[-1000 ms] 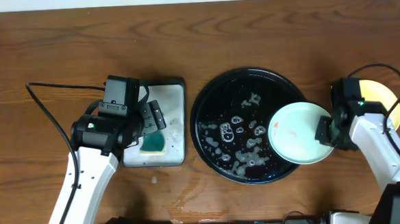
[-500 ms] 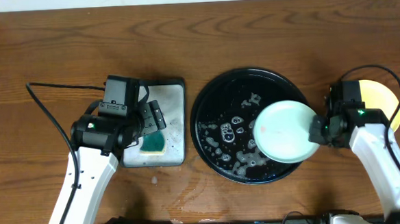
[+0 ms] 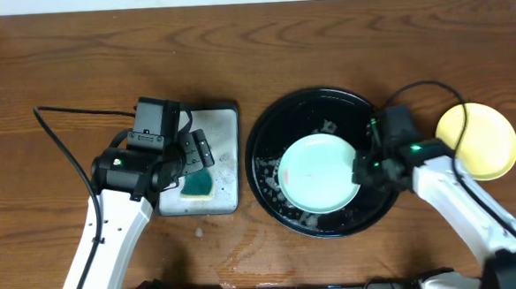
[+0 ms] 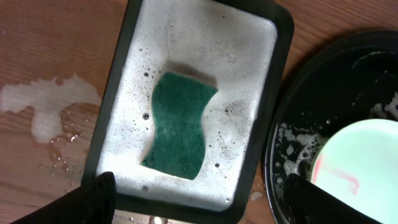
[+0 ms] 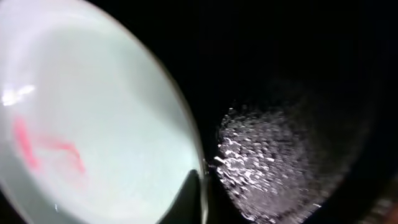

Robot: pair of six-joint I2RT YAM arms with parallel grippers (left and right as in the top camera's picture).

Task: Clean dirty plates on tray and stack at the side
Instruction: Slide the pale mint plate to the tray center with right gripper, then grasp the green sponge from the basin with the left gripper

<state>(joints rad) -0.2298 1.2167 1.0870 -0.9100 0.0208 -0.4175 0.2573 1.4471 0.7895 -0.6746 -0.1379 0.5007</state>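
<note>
Brown wooden table (image 3: pixel 59 58) filled the overhead view. On it sat the round black tray (image 3: pixel 326 94), wet with suds, and the mint-white plate (image 3: pixel 317 172) lay over the tray's middle, a red smear (image 4: pixel 339 180) on its face. The right gripper (image 3: pixel 363 170) was pinched closed on that plate's right rim. Just right of the tray, a yellow plate (image 3: pixel 479 140) rested on the bare table. The left gripper (image 3: pixel 192 161) hung with its jaws spread wide and empty above a grey rectangular tray (image 4: pixel 242 81) of foam, where a green sponge (image 4: pixel 180 124) lay. Beside that tray a soapy puddle (image 4: pixel 37 112) marked the wood.
</note>
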